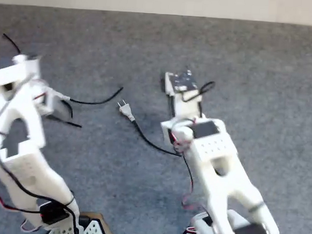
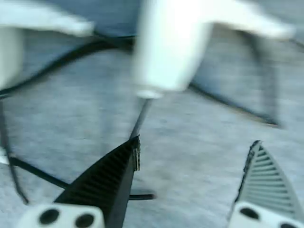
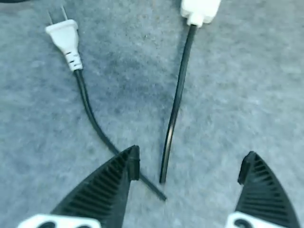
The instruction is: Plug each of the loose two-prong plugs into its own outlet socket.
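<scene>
A white two-prong plug (image 1: 126,110) (image 3: 64,38) lies flat on the grey carpet, prongs pointing away from the arms; its black cord (image 1: 149,142) trails back under an arm. My right gripper (image 3: 190,164) (image 1: 173,99) hovers open above the carpet, to the right of that plug. Ahead of it lies a second white connector (image 3: 199,9) with a short black cord (image 3: 176,99) ending between the jaws. My left gripper (image 2: 194,149) (image 1: 55,105) is open, facing a blurred white connector body (image 2: 166,47) with a black cord (image 2: 140,118). I cannot tell whether it is a plug or a socket.
Grey carpet (image 1: 251,64) covers the whole table. A loose black cable (image 1: 97,100) curves from the left gripper toward the middle. Thin black wires (image 2: 28,173) cross the carpet near the left gripper. Open carpet lies at the back and far right.
</scene>
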{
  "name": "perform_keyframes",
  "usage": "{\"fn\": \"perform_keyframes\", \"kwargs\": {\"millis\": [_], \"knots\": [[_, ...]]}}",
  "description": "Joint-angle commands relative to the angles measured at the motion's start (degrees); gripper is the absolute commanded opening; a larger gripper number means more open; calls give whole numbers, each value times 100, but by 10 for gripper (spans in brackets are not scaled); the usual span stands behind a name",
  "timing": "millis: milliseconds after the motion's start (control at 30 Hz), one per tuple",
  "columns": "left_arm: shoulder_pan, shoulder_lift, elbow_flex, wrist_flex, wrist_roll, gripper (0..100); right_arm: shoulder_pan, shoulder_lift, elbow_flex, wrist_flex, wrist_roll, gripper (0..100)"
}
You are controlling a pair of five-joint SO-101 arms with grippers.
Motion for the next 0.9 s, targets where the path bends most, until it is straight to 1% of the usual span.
{"fn": "perform_keyframes", "kwargs": {"millis": [0,67,200,333,433,500,600,633,733,867], "knots": [[-734,-286,171,-527,-642,351,-57,892,-743,-374,246,320],[-1051,-286,330,-844,-897,351,-57,1367,-1042,-365,264,307],[-1552,-286,620,-1503,-1257,351,-57,2158,-1508,-400,281,230],[-1789,-286,831,-1899,-1354,351,-48,2580,-1736,-391,290,217],[-1851,-286,927,-1996,-1354,351,57,2695,-1745,-391,299,205],[-1859,-286,945,-1996,-1354,351,136,2703,-1763,-391,308,142],[-1859,-286,945,-1996,-1354,351,242,2695,-1780,-400,308,15],[-1859,-286,945,-1996,-1354,351,268,2695,-1807,-400,316,0],[-1859,-286,945,-1987,-1354,351,295,2695,-1868,-400,378,4],[-1859,-286,945,-1987,-1354,351,268,2519,-1938,-356,1125,5]]}}
